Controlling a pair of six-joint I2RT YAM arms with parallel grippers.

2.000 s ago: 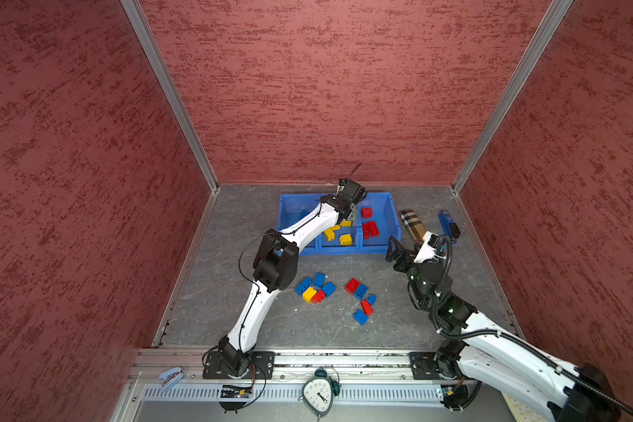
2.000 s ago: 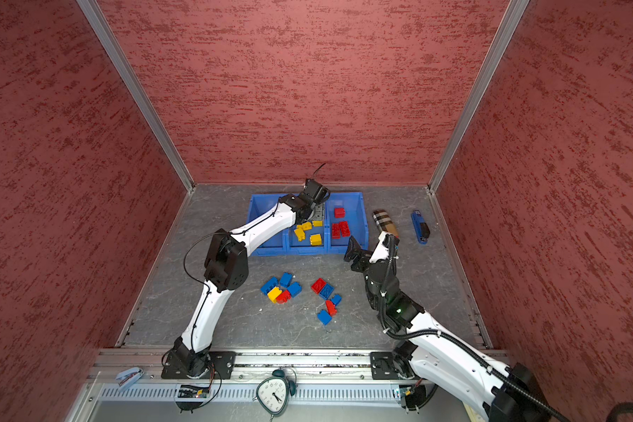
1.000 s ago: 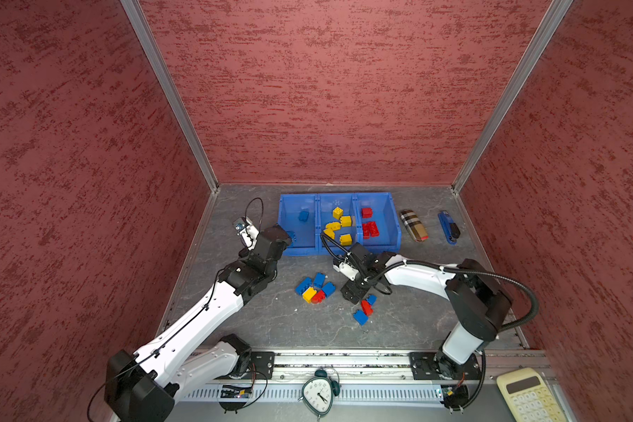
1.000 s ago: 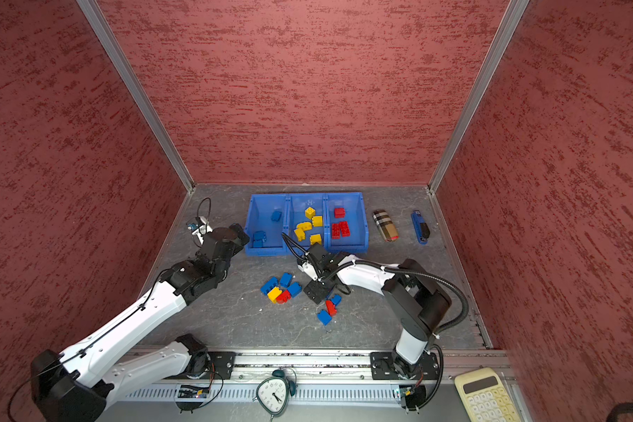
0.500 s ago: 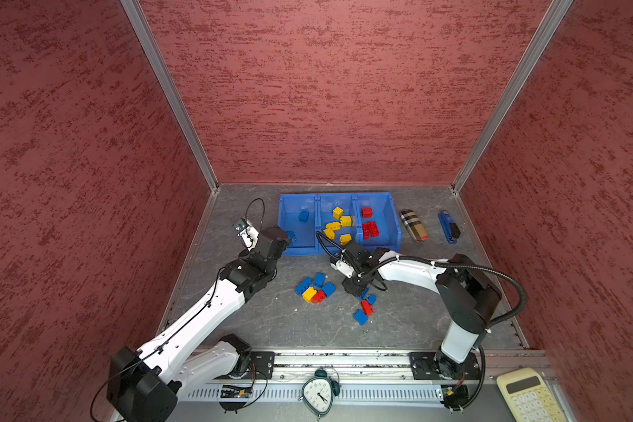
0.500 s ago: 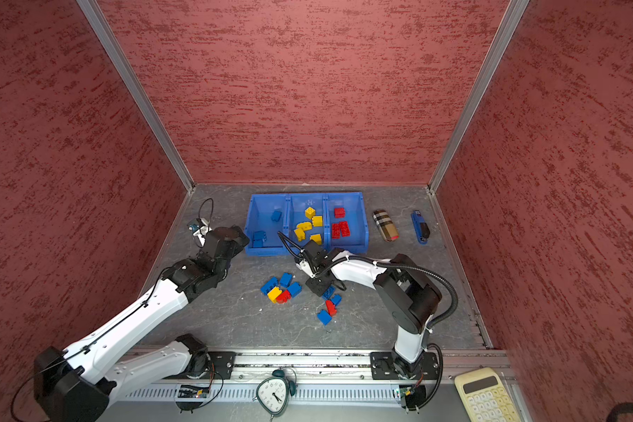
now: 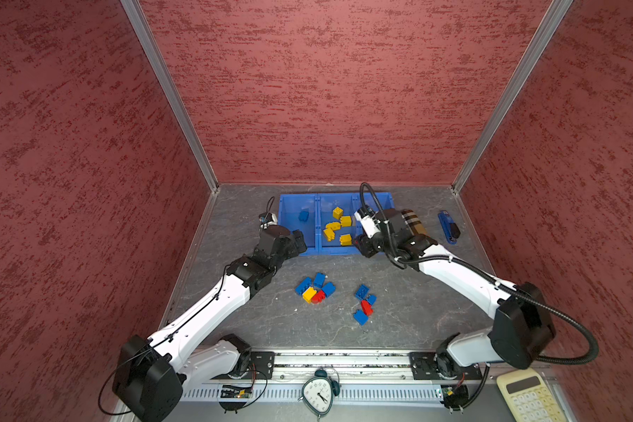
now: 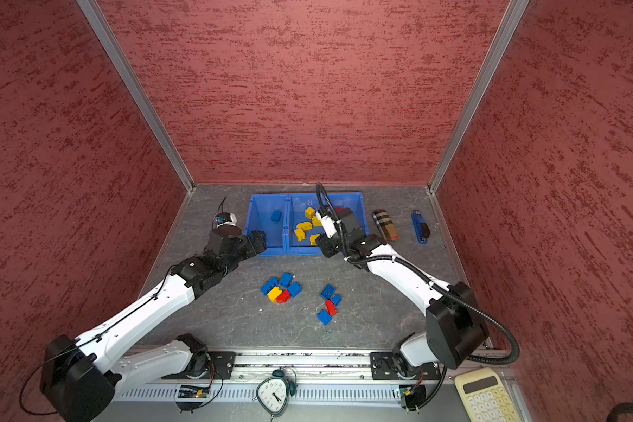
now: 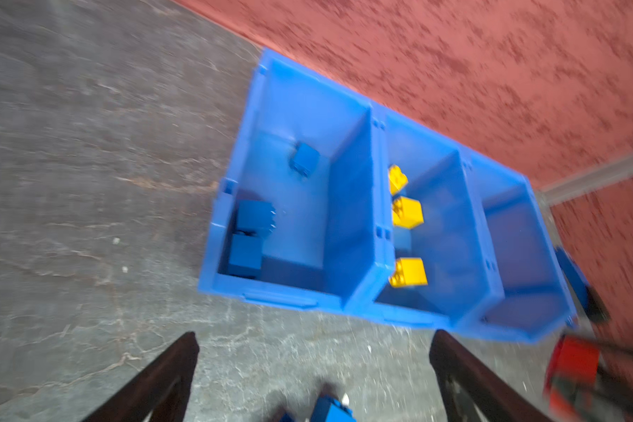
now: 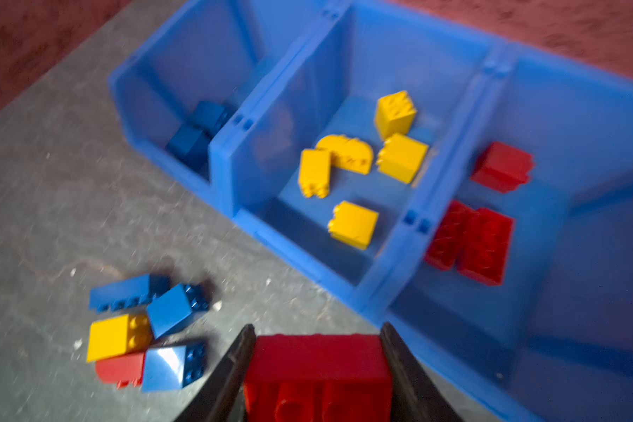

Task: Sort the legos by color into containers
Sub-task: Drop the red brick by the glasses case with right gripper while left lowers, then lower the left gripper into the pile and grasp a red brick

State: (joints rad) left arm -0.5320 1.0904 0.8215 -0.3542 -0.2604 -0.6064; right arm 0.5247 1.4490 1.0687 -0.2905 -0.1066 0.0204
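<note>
Your right fingers (image 10: 231, 372) are closed narrow on a chunky red studded plastic brick (image 10: 318, 369), pinching it across its two sides. Your left fingers (image 9: 161, 380) stand wide with nothing between them, well above the grey stone-patterned surface (image 9: 70, 182). A loose blue plastic brick (image 9: 331, 411) lies on the surface beneath them.

The row of three joined bright blue plastic bins (image 7: 300, 199) sits at 12 o'clock on the surface. Your right fingers hang at its near wall and your left fingers at its near 9 o'clock corner.

You appear to be mid-carry with a red piece, gripped but not yet dropped. The next move likely calls for lifting it clear of the near wall, shifting it over the 3 o'clock bin, and only then opening.

- **9 o'clock bin:** three blue bricks, one (image 9: 304, 160) toward the far wall and a touching pair (image 9: 251, 234) in a near corner.
- **Middle bin:** five yellow bricks (image 10: 401, 157).
- **3 o'clock bin:** three red bricks (image 10: 468, 241), hidden under your arm in both top views.

Toward 6 o'clock from the bins, nine pieces wait on the surface. One huddle (image 7: 319, 279) has three blue, one yellow and one red. At its 3 o'clock, a second huddle (image 7: 361, 291) has three blue and one red.
</note>
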